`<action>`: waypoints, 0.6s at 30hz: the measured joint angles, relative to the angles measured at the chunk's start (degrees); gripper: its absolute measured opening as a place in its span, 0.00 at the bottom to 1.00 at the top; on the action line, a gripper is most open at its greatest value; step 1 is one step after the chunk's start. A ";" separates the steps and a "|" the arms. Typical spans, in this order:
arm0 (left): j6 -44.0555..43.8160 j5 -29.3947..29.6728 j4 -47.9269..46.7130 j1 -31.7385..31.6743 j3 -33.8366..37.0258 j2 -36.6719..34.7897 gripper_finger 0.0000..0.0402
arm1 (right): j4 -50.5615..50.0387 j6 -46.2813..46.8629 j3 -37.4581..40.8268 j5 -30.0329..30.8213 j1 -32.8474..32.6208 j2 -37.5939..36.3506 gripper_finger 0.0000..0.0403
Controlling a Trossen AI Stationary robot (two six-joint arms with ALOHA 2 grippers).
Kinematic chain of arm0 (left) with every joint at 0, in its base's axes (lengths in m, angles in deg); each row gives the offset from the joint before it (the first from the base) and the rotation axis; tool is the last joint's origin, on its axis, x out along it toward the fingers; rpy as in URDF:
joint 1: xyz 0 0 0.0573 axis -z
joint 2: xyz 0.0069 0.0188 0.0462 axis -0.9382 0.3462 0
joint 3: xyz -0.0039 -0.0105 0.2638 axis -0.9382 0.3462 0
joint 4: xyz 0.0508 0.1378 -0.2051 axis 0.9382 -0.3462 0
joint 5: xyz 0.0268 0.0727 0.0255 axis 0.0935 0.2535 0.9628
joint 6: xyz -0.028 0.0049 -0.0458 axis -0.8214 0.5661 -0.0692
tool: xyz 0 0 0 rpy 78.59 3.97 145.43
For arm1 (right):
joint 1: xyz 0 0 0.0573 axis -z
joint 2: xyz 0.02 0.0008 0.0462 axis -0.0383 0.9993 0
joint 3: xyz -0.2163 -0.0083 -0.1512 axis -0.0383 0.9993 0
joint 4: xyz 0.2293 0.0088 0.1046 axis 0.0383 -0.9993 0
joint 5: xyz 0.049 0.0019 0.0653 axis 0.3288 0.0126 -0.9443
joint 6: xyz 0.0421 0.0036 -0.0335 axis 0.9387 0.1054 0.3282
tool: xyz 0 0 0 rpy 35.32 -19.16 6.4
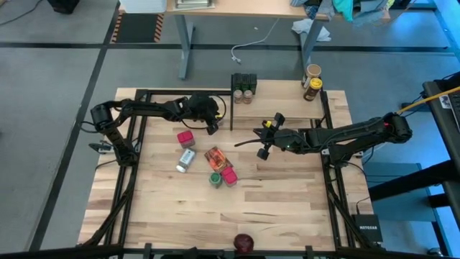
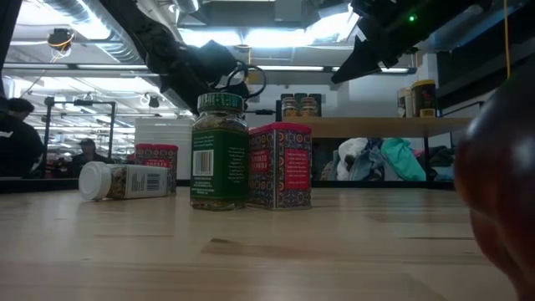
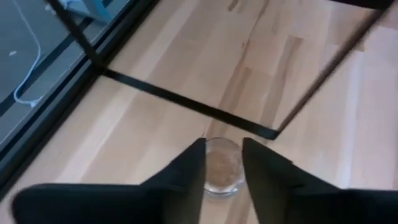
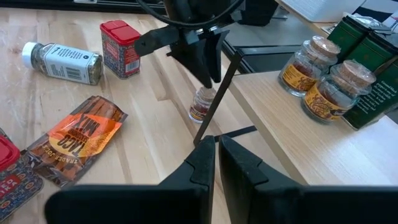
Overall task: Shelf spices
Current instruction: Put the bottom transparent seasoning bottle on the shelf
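A small clear jar [image 4: 202,104] [image 3: 219,167] stands upright on the table by the shelf's black corner post [image 4: 217,93]. My left gripper [image 4: 209,78] [image 1: 213,128] [image 3: 222,144] points down over it, open, fingertips just above its lid. My right gripper [image 4: 214,160] [image 1: 248,142] hovers shut and empty near the shelf's front edge. The shelf [image 1: 284,108] carries two brown-lidded jars [image 4: 314,87] and green tins [image 4: 367,56]. On the table are a red tin [image 1: 186,138], a white-capped bottle [image 1: 185,160] lying on its side, an orange packet [image 1: 216,157], a green-lidded jar [image 1: 215,178] and another red tin [image 1: 229,175].
Two more jars [image 1: 312,83] stand at the shelf's far right corner. A dark red round thing [image 1: 244,242] sits at the table's near edge. Bare tabletop lies to the right of the spices [image 1: 287,194]. People show in the room beyond the table [image 2: 17,134].
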State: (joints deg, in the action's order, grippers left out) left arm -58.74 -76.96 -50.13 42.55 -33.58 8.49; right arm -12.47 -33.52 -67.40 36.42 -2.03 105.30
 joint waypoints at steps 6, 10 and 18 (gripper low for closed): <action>0.44 1.04 1.35 0.74 -0.05 2.69 0.44 | -0.02 0.00 0.00 -0.04 0.00 0.00 0.07; 0.89 3.45 2.56 0.68 -0.21 4.02 0.51 | 0.04 -0.01 0.00 -0.06 0.00 0.00 0.07; 2.88 7.73 4.38 0.59 -0.19 4.71 0.52 | 0.02 -0.02 0.00 -0.07 0.00 0.00 0.07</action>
State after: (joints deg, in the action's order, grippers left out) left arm -55.87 -69.24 -45.76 43.14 -33.77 13.20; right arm -12.45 -33.54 -67.40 36.36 -2.03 105.30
